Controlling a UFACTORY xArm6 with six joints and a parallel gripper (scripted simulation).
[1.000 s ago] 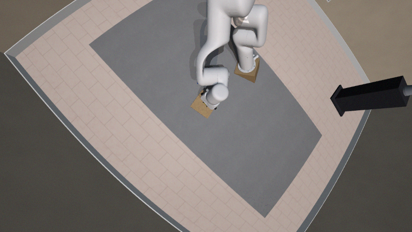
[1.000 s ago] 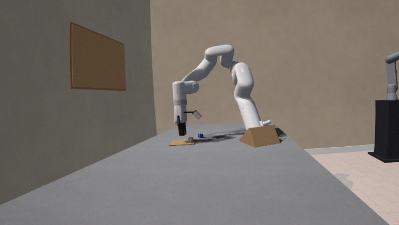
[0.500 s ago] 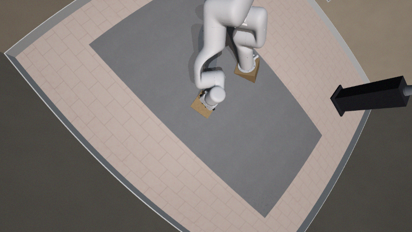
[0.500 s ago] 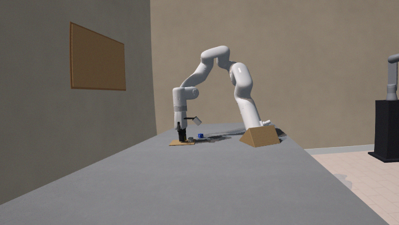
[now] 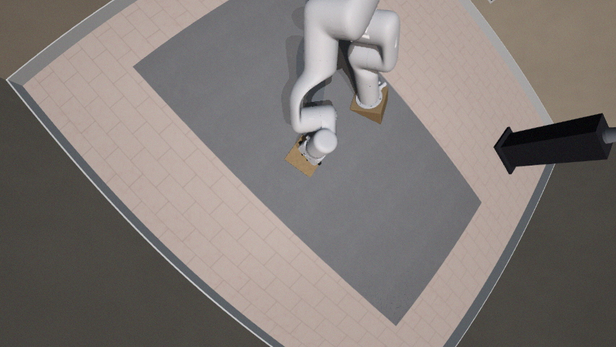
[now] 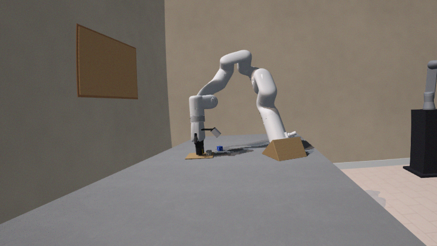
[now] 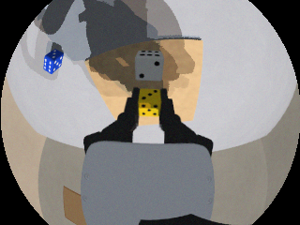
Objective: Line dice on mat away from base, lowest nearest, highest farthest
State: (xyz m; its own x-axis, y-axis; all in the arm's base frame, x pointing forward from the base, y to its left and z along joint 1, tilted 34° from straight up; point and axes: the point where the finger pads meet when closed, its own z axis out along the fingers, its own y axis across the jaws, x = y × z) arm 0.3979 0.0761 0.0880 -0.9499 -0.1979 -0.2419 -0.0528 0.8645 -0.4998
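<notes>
While the gripper (image 7: 150, 109) stands low over the mat (image 7: 187, 82), its fingers are closed on the yellow die (image 7: 149, 103), which fills the gap between the two black pads. The exterior view shows the fingertips almost at the mat's surface, so the die is judged to be at or just short of touchdown; actual contact cannot be confirmed.

Taking the mat as the reference, the grey die (image 7: 149, 64) already rests on it, on the side toward the robot's base (image 6: 285, 149), and just beyond the yellow die in the wrist view. The blue die (image 7: 52, 62) lies off the mat on the grey table (image 6: 214, 195), between the mat and the base and offset to one side.

The yellow die is held directly in line with the grey one, farther from the base. This is consistent with building the row outward, and suggests the yellow die ranks above the grey. The pips are large enough to read in the wrist view, so that order can be checked.

The grip is square across two opposite faces, which should keep the shown face unchanged on release.

Assessment: one die placed, one being placed, one outstanding. The blue die's slot depends on its number. Room remaining on the mat is largely hidden under the arm in the top view.
</notes>
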